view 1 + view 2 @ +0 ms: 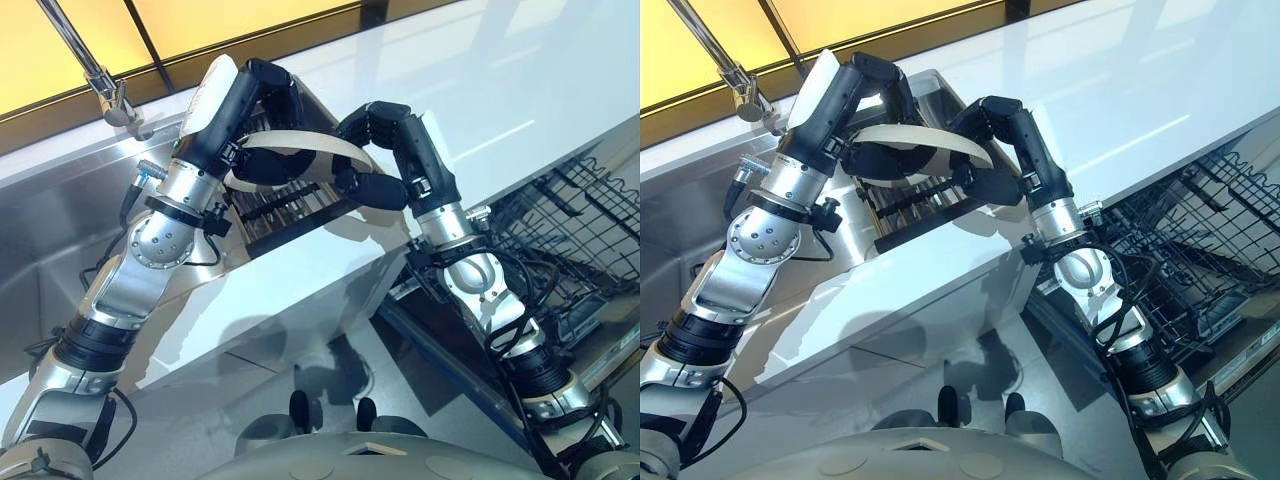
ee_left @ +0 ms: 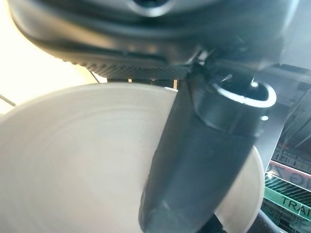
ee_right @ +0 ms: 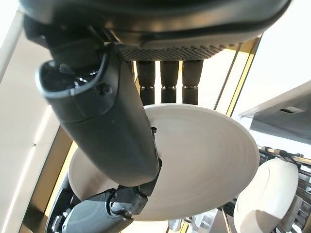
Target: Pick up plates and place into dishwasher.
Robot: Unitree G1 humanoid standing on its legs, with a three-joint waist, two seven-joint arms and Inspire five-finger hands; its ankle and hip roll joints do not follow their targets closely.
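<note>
A cream plate (image 1: pixel 300 140) hangs tilted above a dark dish rack (image 1: pixel 285 205) in the steel sink, held between both hands. My left hand (image 1: pixel 250 100) is curled round its left rim, and in the left wrist view the thumb (image 2: pixel 194 160) lies across the plate (image 2: pixel 73 155). My right hand (image 1: pixel 390 140) grips the right rim. In the right wrist view its thumb (image 3: pixel 107 126) is on one face of the plate (image 3: pixel 204 150) and its fingers (image 3: pixel 170 82) are on the other. A second plate (image 3: pixel 265 194) stands in the rack beneath.
The open dishwasher's wire basket (image 1: pixel 570 230) lies low at the right, below the counter's edge (image 1: pixel 480 150). A steel sink (image 1: pixel 40 230) with a faucet (image 1: pixel 100 75) sits at the left, with the dish rack in its right end.
</note>
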